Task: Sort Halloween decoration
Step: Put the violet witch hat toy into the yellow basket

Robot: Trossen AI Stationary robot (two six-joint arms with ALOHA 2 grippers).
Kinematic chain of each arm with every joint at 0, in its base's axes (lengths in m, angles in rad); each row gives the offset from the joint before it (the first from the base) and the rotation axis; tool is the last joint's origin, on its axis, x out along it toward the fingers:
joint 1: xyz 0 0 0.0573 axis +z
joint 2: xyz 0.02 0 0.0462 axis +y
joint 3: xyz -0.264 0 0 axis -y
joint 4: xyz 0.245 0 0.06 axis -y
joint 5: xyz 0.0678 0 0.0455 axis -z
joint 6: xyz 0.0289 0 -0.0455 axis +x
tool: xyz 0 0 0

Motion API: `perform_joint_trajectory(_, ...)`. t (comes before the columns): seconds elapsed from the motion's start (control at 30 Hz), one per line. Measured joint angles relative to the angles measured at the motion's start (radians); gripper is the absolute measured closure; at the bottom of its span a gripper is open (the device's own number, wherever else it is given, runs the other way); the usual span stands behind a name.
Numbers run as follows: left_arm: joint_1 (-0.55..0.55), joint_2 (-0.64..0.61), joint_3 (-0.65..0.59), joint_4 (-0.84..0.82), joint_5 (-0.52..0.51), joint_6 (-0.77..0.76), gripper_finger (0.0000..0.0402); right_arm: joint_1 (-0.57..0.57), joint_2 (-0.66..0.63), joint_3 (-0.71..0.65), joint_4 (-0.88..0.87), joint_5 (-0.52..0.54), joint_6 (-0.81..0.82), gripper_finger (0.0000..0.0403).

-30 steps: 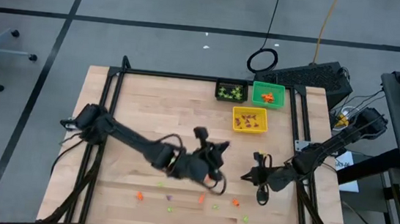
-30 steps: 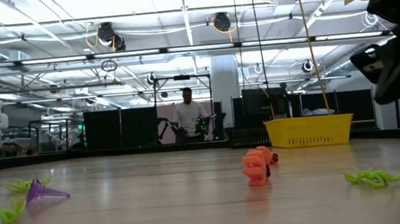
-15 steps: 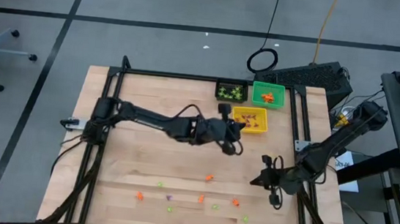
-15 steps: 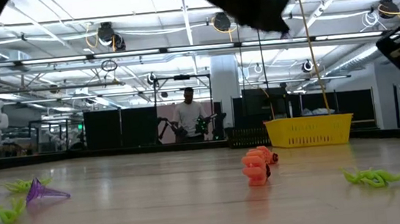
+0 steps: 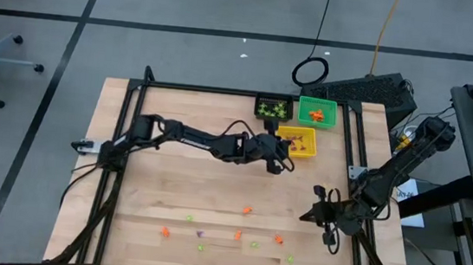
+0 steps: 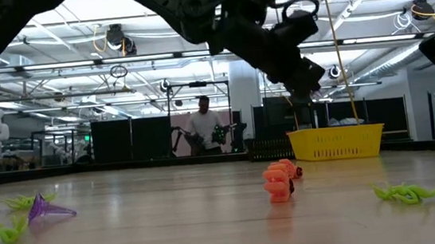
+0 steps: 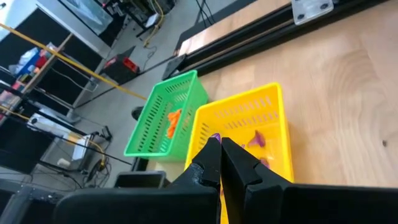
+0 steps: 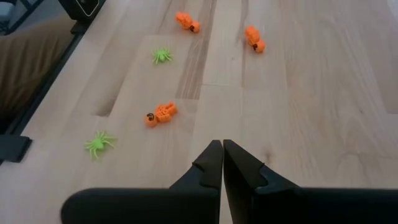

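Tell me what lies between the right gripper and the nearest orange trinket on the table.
Nothing: in the right wrist view, bare wood runs from the shut right gripper to the nearest orange trinket. The high view shows the same bare stretch.

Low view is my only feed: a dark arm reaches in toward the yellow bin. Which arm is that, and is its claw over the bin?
Observer: It's the left arm. From above, the left claw hangs shut at the near edge of the yellow bin.
Operator: What's in that bin?
Observer: Purple trinkets, going by the left wrist view.
Operator: And the right claw?
Observer: The right claw is shut over the table's right side, well apart from the bins. It faces orange trinkets and green spiders lying on the wood.
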Motion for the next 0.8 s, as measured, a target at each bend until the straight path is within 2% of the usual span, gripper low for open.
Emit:
perform_joint_trajectory(0.57, 0.036, 0.041, 0.0, 0.006, -0.038, -0.13, 0.0398, 0.0, 0.0, 0.0, 0.001, 0.002, 0.001, 0.0403)
perform_joint_trajectory(0.67, 0.035, 0.041, 0.0, 0.006, -0.025, -0.13, 0.0375, 0.0, 0.0, 0.0, 0.001, 0.002, 0.0, 0.0403)
perform_joint_trajectory(0.8, 0.035, 0.041, 0.0, 0.007, -0.023, -0.13, 0.0323, 0.0, 0.0, 0.0, 0.001, 0.002, 0.0, 0.0403)
